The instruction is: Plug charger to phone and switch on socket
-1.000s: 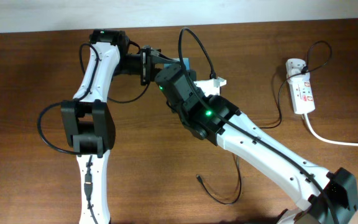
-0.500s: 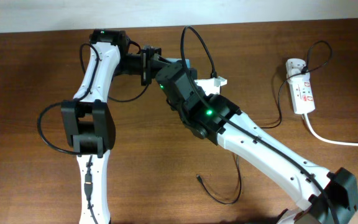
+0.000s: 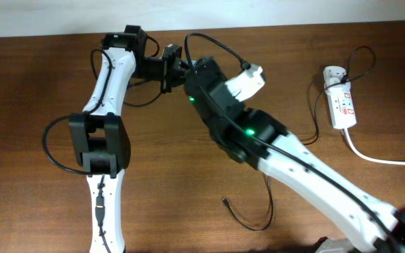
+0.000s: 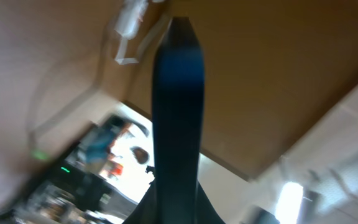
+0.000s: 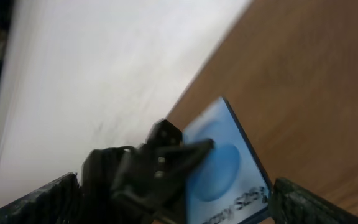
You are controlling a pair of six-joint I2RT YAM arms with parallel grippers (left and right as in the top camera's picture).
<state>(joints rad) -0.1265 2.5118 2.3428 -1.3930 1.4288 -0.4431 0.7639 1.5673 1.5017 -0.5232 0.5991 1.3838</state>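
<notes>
The phone [image 5: 229, 168], its blue-and-white screen showing, is pinched at one side by my left gripper [image 5: 160, 163], which is shut on it. The left wrist view shows the phone [image 4: 178, 112] edge-on as a dark slab rising from between the left jaws. My right gripper [image 5: 179, 208] stands wide open around the phone, touching nothing. In the overhead view both wrists meet at the table's back and hide the phone. The charger's black cable lies loose, its connector tip [image 3: 225, 202] on the table. Its white plug [image 3: 335, 73] sits at the socket [image 3: 342, 105], far right.
A thick white cord [image 3: 382, 159] runs from the socket off the right edge. The table's back edge and a pale wall [image 3: 294, 14] lie just behind the grippers. The charger cable loops [image 3: 259, 223] across the wood near the right arm's forearm.
My right gripper has gone from shut to wide open, and its wrist has swung up and back. My left gripper has shut on the phone.
</notes>
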